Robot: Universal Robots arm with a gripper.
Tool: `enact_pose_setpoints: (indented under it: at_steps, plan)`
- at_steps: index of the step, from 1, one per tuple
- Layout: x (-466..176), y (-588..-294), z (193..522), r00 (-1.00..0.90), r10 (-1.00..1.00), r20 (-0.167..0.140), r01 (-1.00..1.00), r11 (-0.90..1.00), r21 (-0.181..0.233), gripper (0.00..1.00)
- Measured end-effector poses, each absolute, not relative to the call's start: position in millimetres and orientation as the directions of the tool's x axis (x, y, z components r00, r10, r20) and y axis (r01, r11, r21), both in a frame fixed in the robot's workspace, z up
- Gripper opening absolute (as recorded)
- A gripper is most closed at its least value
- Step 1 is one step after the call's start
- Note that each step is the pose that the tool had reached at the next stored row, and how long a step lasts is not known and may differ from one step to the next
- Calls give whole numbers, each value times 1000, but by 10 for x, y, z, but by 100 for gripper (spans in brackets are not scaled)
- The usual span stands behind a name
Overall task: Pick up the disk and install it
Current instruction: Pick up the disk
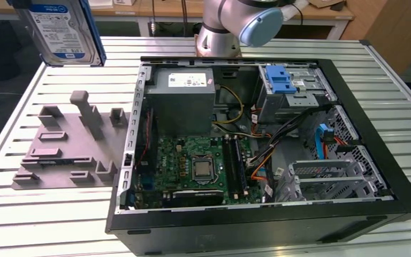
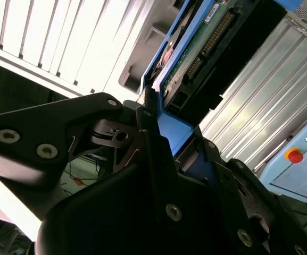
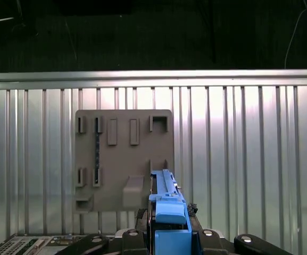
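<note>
Exterior view: the disk (image 1: 62, 29) hangs in the air high on the exterior view's left. It is roughly upright, with its blue-and-white label facing the camera. Below it, a grey fixture plate (image 1: 66, 147) with raised posts and slots lies on a slatted metal table (image 1: 41, 214). Beside the plate, toward the exterior view's right, an open black computer case (image 1: 263, 225) lies on its side. Inside the case are a grey power supply (image 1: 184, 99), a green motherboard (image 1: 198, 166) and a blue latch (image 1: 280, 80) on a drive bay. The grey arm (image 1: 241, 21) rises behind the case.

The second wrist view adds the grip itself. Black fingers (image 2: 152, 149) are closed narrowly on the blue carrier frame (image 2: 174, 130) at one end of the disk. The disk's green circuit board (image 2: 196, 48) is turned toward this camera.

The first wrist view looks down along the disk's blue edge (image 3: 166, 204) to the fixture plate (image 3: 124, 159) on the table beneath. The disk is well apart from the plate. Seen flat from above, the plate's slots lie in a top row with a few more below.
</note>
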State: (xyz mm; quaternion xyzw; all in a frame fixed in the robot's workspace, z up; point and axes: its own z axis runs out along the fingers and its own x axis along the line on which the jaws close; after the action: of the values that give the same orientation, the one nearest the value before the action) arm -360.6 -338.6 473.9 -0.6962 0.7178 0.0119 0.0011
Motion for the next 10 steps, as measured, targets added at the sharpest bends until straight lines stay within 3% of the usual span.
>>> enact_pose_setpoints:
  at_steps: [10]
  plan:
    - [-3520,-3386,4739,-31,-999,-18,-999,30,16,36]
